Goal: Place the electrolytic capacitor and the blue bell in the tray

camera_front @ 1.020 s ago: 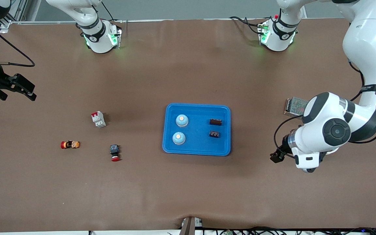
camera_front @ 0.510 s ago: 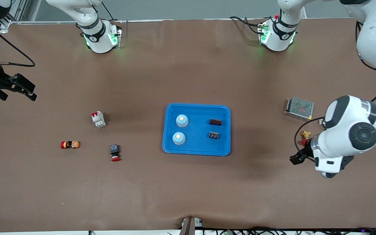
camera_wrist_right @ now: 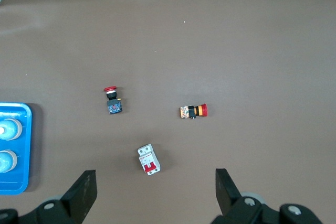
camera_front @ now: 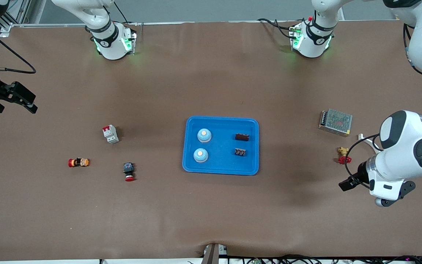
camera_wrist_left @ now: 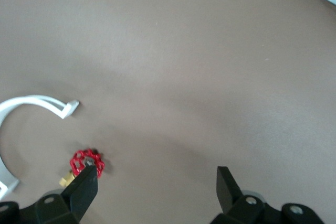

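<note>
The bright-blue tray [camera_front: 221, 145] lies mid-table. In it stand two blue bells [camera_front: 204, 135] [camera_front: 200, 155], and beside them, toward the left arm's end, two small dark blocks that I take for electrolytic capacitors [camera_front: 242, 137] [camera_front: 240, 151]. My left gripper [camera_front: 344, 184] hangs open and empty over bare table toward the left arm's end, well away from the tray; it is also open in the left wrist view [camera_wrist_left: 156, 174]. My right gripper [camera_front: 32, 102] waits open and empty at the right arm's end; its wrist view [camera_wrist_right: 155, 177] takes in the tray's edge [camera_wrist_right: 21, 184] and both bells [camera_wrist_right: 9, 128].
A white-and-red breaker [camera_front: 110, 134], an orange-and-red switch [camera_front: 78, 162] and a red push button [camera_front: 128, 172] lie toward the right arm's end. Toward the left arm's end are a metal mesh box [camera_front: 335, 122], a red-handled valve [camera_front: 343, 157] [camera_wrist_left: 87, 162] and a white clip [camera_wrist_left: 37, 103].
The left arm has swung away from the tray toward its own end of the table, uncovering the mesh box and the valve. The right gripper has barely shifted.
</note>
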Robot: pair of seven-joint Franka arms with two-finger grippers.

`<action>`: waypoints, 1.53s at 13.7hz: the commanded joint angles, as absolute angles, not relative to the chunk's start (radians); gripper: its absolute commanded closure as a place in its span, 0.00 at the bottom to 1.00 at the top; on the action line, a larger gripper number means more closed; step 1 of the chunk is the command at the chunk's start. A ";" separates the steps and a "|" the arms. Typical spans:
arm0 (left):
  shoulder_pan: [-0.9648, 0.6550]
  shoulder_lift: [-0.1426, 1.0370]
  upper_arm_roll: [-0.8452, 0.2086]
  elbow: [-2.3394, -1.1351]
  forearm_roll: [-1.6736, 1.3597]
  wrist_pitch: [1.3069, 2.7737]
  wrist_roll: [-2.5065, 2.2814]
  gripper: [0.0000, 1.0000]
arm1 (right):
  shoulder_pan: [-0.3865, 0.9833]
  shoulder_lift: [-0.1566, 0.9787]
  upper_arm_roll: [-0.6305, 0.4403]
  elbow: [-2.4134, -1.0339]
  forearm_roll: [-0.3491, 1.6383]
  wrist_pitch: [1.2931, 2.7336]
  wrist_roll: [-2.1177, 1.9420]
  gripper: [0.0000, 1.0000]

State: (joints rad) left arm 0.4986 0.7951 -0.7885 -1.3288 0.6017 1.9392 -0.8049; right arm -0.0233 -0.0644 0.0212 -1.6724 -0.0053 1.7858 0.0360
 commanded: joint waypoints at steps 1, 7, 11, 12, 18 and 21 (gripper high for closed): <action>0.422 0.815 -0.729 -1.252 0.620 1.940 -0.736 0.00 | -0.034 -0.052 0.018 -1.649 -0.003 1.769 0.051 0.00; 0.344 0.808 -0.700 -1.238 0.618 1.954 -0.522 0.00 | -0.040 -0.031 0.018 -1.641 -0.008 1.782 0.049 0.00; 0.341 0.798 -0.703 -1.236 0.604 1.948 -0.472 0.00 | -0.094 -0.029 0.018 -1.595 0.000 1.784 0.043 0.00; 0.338 0.792 -0.701 -1.236 0.601 1.942 -0.459 0.00 | -0.094 -0.026 0.018 -1.597 -0.002 1.781 0.041 0.00; 0.131 0.571 -0.300 -1.224 0.181 1.890 -0.173 0.00 | -0.061 0.058 0.023 -1.571 0.000 1.825 0.048 0.00; 0.004 0.464 -0.068 -1.230 0.022 1.755 0.053 0.00 | -0.063 0.058 0.018 -1.569 -0.002 1.819 0.037 0.00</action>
